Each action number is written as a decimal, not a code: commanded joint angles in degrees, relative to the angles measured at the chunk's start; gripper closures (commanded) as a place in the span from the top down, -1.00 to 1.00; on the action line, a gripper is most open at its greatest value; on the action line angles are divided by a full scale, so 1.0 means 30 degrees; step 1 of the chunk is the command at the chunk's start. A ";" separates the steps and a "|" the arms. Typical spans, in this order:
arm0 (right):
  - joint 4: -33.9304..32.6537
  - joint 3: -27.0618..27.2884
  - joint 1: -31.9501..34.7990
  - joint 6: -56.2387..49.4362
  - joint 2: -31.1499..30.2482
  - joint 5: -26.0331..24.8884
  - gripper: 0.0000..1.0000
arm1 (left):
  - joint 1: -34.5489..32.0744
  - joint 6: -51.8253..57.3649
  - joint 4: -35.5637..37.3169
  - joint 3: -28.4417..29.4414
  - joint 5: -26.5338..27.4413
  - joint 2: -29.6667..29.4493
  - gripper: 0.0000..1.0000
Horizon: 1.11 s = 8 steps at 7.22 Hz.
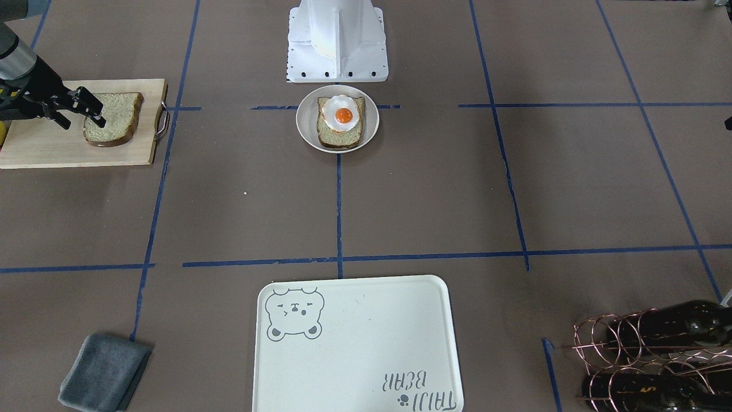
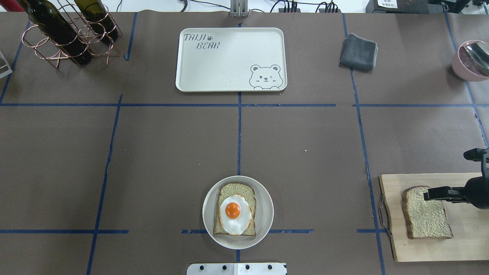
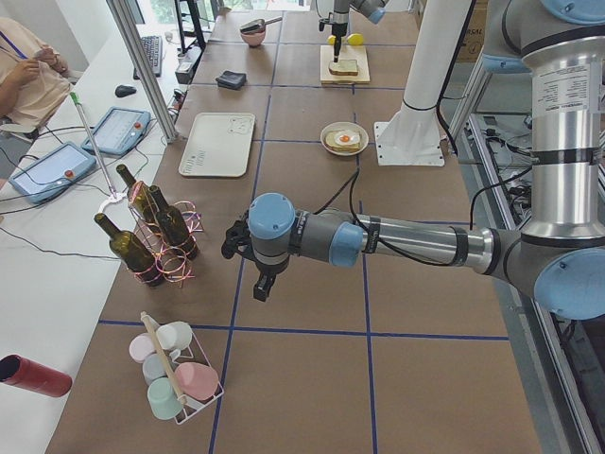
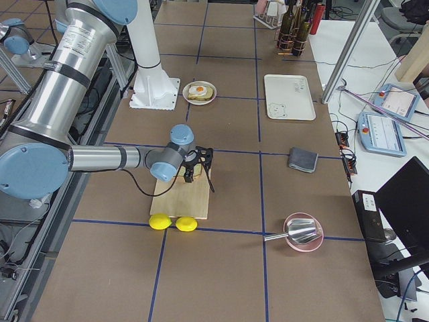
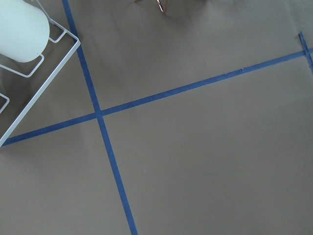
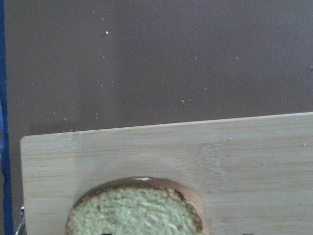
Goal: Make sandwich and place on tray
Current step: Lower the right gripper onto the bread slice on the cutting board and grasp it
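Note:
One bread slice [image 1: 117, 117] lies on the wooden cutting board [image 1: 46, 143], and also shows in the overhead view [image 2: 426, 214] and the right wrist view [image 6: 137, 210]. My right gripper [image 1: 97, 113] hovers over this slice's edge, fingers apart, holding nothing. A second slice, with the fried egg [image 1: 342, 116] on top, lies on the round white plate [image 1: 306, 134] near my base. The bear tray [image 1: 354, 343] is bare on the far side of the table. My left gripper [image 3: 263, 284] hangs over bare table near the bottle rack; it is open and holds nothing.
A grey folded cloth [image 2: 358, 51] lies right of the tray. A copper rack with wine bottles [image 2: 65, 34] stands at the far left. A pink bowl [image 2: 471, 59] sits at the far right. Two lemons [image 4: 173, 223] lie beside the board. A cup rack [image 3: 175, 374] stands beyond the left arm.

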 commanded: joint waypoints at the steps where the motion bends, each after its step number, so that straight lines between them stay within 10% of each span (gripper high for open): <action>1: 0.0152 -0.0086 -0.0529 0.0171 -0.0377 -0.0046 0.48 | -0.0001 0.0000 -0.0206 0.0000 0.0000 -0.0031 1.00; 4: 0.1236 -0.0144 -0.0560 0.0201 -0.0994 0.0365 -0.03 | -0.0001 0.0000 -0.0237 0.0000 0.0000 -0.0031 1.00; 8: 0.1411 -0.0553 -0.0765 0.0201 -0.0877 0.0366 0.09 | -0.0001 0.0000 -0.0237 0.0000 0.0000 -0.0002 1.00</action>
